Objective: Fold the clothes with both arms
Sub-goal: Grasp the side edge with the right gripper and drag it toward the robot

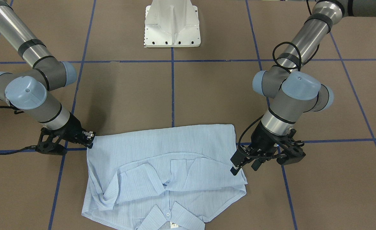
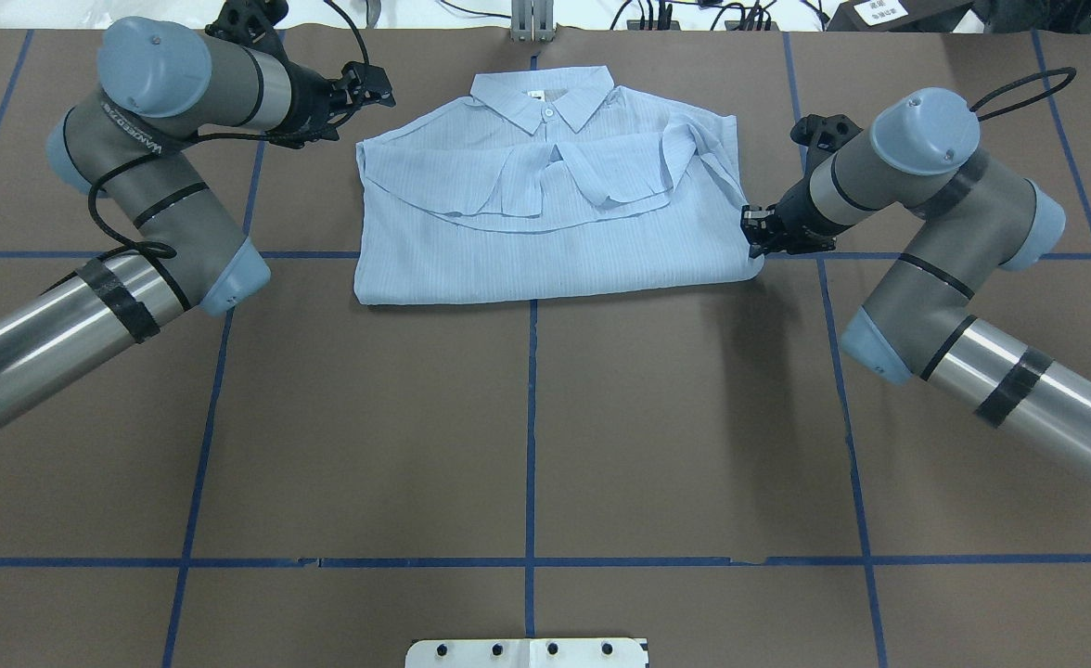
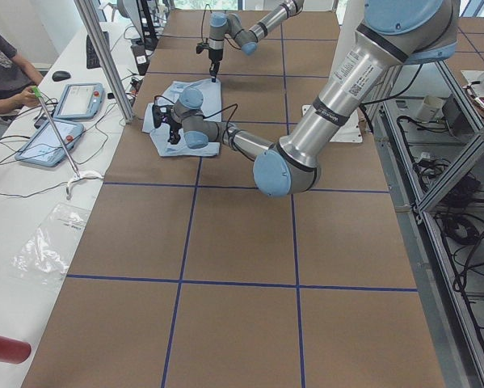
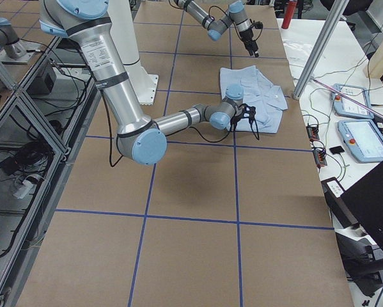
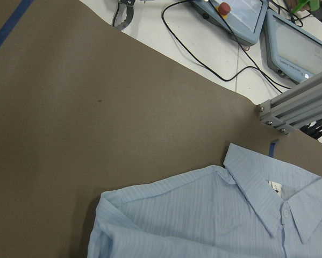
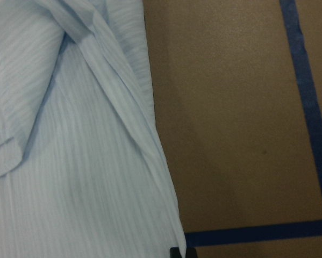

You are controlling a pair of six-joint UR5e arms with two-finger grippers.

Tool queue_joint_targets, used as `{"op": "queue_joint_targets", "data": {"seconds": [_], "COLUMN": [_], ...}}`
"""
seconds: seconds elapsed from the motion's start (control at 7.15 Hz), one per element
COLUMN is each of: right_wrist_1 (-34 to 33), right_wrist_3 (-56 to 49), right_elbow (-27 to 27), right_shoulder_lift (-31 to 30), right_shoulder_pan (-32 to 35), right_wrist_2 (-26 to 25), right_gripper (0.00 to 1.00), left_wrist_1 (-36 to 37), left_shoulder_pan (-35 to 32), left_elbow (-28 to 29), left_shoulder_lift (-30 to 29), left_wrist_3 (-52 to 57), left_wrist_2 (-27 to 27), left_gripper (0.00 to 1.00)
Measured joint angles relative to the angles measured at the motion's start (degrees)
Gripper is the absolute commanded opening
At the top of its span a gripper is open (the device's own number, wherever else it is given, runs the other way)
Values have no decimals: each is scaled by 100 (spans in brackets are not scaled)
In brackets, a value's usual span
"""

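The light blue striped shirt (image 1: 175, 150) lies folded into a wide rectangle on the brown table, collar on the operators' side, and shows in the overhead view (image 2: 545, 232). My right gripper (image 1: 91, 139) is low at the shirt's robot-side corner (image 2: 751, 237). In the right wrist view the shirt's edge (image 6: 69, 161) runs straight into its fingertips (image 6: 177, 252), so it looks shut on that corner. My left gripper (image 1: 245, 163) is open and empty, raised beside the shirt's other side (image 2: 374, 85). The left wrist view looks down on the collar (image 5: 268, 204).
The white pedestal base (image 1: 172, 24) stands on the robot's side. Blue tape lines (image 2: 532, 417) grid the table. Past the table edge next to the collar are an aluminium post (image 5: 295, 105), control tablets (image 5: 241, 13) and cables. An operator (image 3: 3, 69) sits there.
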Motion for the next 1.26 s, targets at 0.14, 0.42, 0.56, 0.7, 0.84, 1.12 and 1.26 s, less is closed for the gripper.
{"op": "queue_joint_targets", "data": {"seconds": [0.14,0.42,0.56,0.7,0.84,1.12,1.26], "right_wrist_1": [13,36,48,53,55,55,58], "right_wrist_3": [1,54,77,87,92,109,176], "right_elbow": [435,1604,2149,2709,3252,4211,4505], "right_shoulder_lift": [-337,-1316,-1830,-2376,-2886,-3749,-3998], "right_shoulder_pan": [20,-3,-110,-319,-638,-1599,-2185], "right_wrist_2": [178,565,640,668,677,680,658], "right_gripper": [0,0,0,0,0,0,16], "left_wrist_1": [20,36,38,40,40,40,38], "left_shoulder_pan": [-12,-19,-19,-23,-24,-21,-20], "left_elbow": [-73,-337,-460,-604,-754,-885,-910], "left_shoulder_lift": [39,264,359,454,553,639,656], "left_wrist_3": [-1,3,1,-2,-9,-29,-44], "left_wrist_2": [1,1,3,7,9,10,10], "left_gripper": [100,100,100,100,100,100,100]}}
